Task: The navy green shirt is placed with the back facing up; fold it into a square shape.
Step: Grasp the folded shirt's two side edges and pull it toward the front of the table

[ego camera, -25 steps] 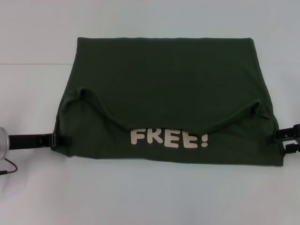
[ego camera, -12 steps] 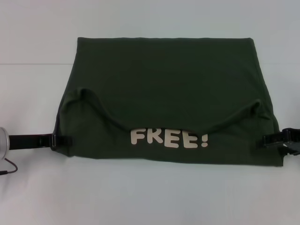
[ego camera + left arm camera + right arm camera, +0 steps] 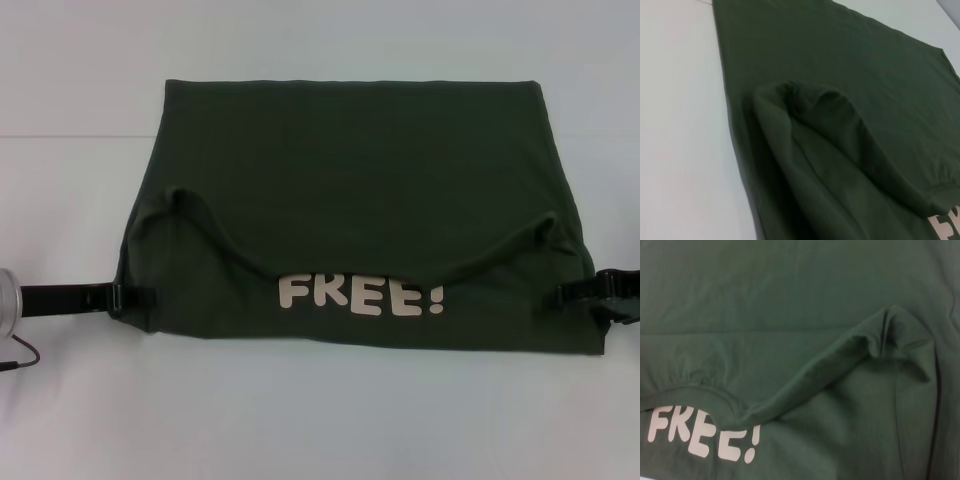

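The navy green shirt point(image 3: 350, 200) lies on the white table, folded into a wide band. Its upper layer is folded down towards me and sags in a curve. The white "FREE!" print point(image 3: 360, 296) shows under that fold near the front edge. My left gripper point(image 3: 135, 298) lies flat at the shirt's front left corner, its tip over the cloth. My right gripper point(image 3: 580, 298) is open at the front right corner, one finger over the shirt's edge. The left wrist view shows the shirt point(image 3: 865, 75) and its puffed fold. The right wrist view shows the shirt point(image 3: 790, 290) and the print point(image 3: 700, 437).
The white table point(image 3: 320, 420) runs all round the shirt, with a faint line across it at the far left point(image 3: 70, 135). The silver end of my left arm point(image 3: 5, 300) and a thin dark cable point(image 3: 18, 357) sit at the left border.
My right gripper has moved left, from just off the shirt's right edge onto its front right corner. The left gripper and the shirt have not moved.
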`<action>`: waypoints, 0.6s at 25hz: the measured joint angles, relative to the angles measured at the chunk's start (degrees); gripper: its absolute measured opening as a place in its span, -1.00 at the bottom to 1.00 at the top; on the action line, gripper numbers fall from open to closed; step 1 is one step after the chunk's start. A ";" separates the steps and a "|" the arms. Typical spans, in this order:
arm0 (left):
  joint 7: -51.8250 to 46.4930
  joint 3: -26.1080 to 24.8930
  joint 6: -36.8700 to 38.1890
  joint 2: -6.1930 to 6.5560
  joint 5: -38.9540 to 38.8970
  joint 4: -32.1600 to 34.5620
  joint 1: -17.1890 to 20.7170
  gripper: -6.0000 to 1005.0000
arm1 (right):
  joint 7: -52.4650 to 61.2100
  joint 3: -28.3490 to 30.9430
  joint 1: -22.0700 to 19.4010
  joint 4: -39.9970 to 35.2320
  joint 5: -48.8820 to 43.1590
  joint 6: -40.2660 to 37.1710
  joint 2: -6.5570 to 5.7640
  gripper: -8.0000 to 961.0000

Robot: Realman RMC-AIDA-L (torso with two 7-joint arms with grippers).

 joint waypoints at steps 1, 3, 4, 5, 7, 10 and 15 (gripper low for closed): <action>0.00 0.00 0.01 0.00 -0.01 0.00 -0.03 -0.89 | -0.06 -0.03 0.00 0.03 0.00 0.14 0.19 0.78; 0.00 0.00 0.02 0.00 -0.05 0.00 -0.11 -0.89 | -0.15 -0.07 0.01 0.32 -0.02 0.80 0.52 0.78; 0.00 0.00 0.02 0.00 -0.07 0.00 -0.14 -0.89 | -0.20 -0.09 0.01 0.48 -0.02 0.88 0.68 0.77; 0.00 0.00 0.02 0.00 -0.09 0.01 -0.16 -0.89 | -0.22 -0.08 0.00 0.55 -0.01 0.91 0.78 0.77; 0.00 0.00 0.02 0.00 -0.12 0.07 -0.17 -0.89 | -0.26 -0.11 0.01 0.57 0.00 1.00 1.00 0.76; 0.00 -0.06 0.02 0.00 -0.19 0.13 -0.18 -0.89 | -0.26 -0.55 0.06 0.76 -0.02 1.07 1.09 0.75; 0.00 -0.16 0.06 0.00 -0.20 0.16 -0.18 -0.89 | -0.26 -1.18 0.08 1.29 -0.03 1.31 1.10 0.73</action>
